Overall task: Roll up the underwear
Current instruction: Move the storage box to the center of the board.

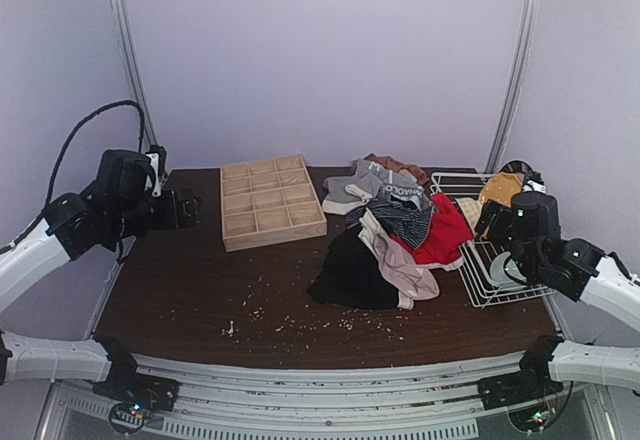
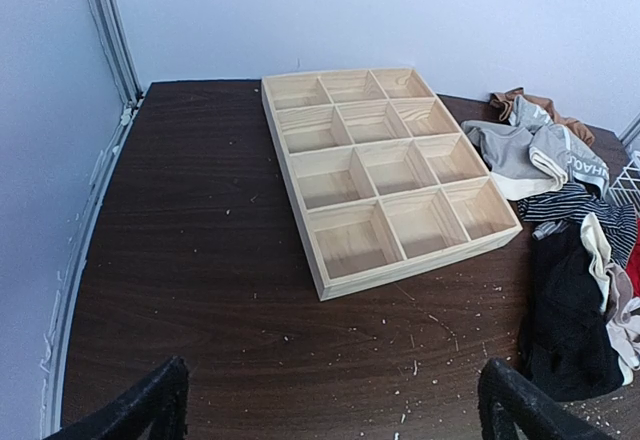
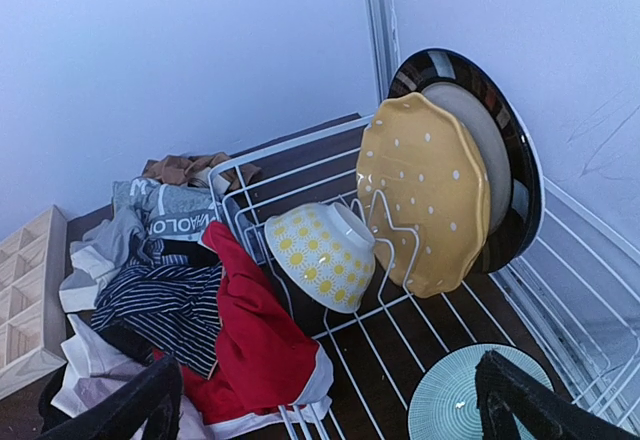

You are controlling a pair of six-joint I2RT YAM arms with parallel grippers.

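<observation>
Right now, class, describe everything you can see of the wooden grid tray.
The wooden grid tray is pale, unfinished-looking wood: a shallow rectangle split by thin dividers into twelve open compartments, three by four, all empty. It lies flat on the dark brown table, left of centre, turned slightly askew to the table edge. Grey briefs lie close by its right side; whether they touch it cannot be told.

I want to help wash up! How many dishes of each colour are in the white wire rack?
Yellow: 2, a spotted plate and a flowery bowl
Teal: 1, a teal plate
Dark: 1, a dark-rimmed plate
Total: 4. A pale disc inside the dark rim might be another plate; I cannot tell.
</observation>
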